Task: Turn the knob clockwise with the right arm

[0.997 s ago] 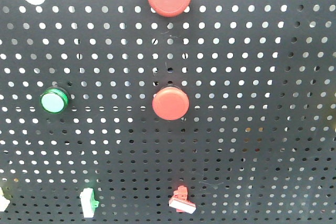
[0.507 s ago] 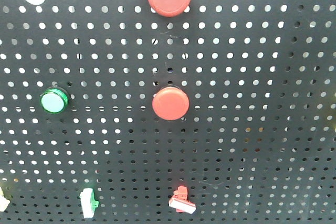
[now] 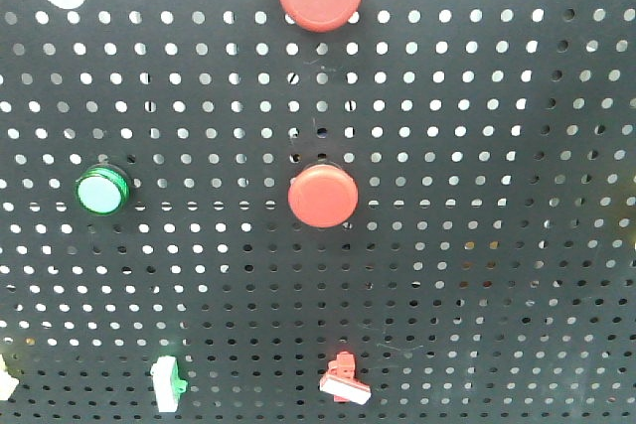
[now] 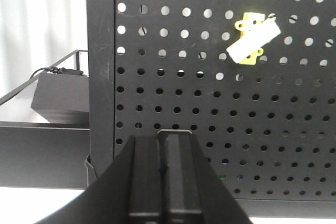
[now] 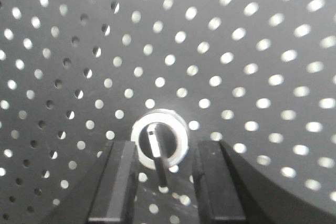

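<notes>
Right gripper [image 5: 164, 153], fingers spread either side of the knob [image 5: 159, 139], should centre on its bar, pinch, then twist clockwise

A knob [image 5: 159, 141] and a green button [image 3: 102, 192] are mounted on the black pegboard [image 3: 497, 275] — the button at the left. A lower red button [image 3: 323, 196] is fixed centrally.

Right hand [image 5: 165, 148] spread — knob [image 5: 159, 139] centred between its fingertips, on pegboard [image 5: 247, 51]
</notes>
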### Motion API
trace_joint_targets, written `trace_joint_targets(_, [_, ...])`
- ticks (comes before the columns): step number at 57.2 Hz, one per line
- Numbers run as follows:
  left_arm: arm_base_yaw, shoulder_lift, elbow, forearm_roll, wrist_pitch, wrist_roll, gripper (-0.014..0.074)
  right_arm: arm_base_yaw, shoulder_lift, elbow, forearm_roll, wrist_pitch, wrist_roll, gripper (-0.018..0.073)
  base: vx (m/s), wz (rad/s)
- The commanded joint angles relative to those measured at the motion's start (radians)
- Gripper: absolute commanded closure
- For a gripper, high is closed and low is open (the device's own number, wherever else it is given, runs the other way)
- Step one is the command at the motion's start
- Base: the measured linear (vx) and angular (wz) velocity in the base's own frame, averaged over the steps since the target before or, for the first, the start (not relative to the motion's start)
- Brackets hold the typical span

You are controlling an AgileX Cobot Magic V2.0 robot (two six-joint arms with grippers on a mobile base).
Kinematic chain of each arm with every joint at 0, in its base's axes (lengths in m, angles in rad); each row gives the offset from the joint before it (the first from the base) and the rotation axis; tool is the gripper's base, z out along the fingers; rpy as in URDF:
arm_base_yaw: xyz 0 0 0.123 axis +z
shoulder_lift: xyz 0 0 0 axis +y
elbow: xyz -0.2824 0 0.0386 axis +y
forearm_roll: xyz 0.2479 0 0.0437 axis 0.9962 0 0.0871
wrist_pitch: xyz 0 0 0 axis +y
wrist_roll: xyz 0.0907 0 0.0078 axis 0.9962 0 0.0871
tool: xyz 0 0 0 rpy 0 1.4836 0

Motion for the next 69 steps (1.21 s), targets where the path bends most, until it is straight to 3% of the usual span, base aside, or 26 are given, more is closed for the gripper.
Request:
trace_joint_targets(1, [0.002,0.000,0.013,-0.008,-0.082,-0.006,0.0603,0.000,0.017,-0.025,-0.015,-0.091,-0.010,0.0234,0.00,0.00])
trace_joint_targets(35, [0.002,0.000,0.013,-0.008,-0.082,-0.006,0.0603,0.000,0.091,-0.025,-0.018,-0.120,-0.010,0.0400,0.00,0.00])
trace_joint_targets(46, [0.002,0.000,0.013,-0.008,-0.082,-0.006,0.0603,0.000,0.115,-0.025,-0.012,-0.118,0.018,0.0496,0.00,0.00])
trace_joint_targets(54, [0.002,0.000,0.013,-0.008,-0.082,-0.006,0.0603,0.000,0.120,-0.025,-0.007,-0.109,0.169,0.0575,0.00,0.00])
trace_joint_targets(69, [0.002,0.000,0.013,-0.008,-0.082,-0.006,0.0603,0.000,0.120,-0.025,-0.007,-0.109,0.672,0.0568,0.00,0.00])
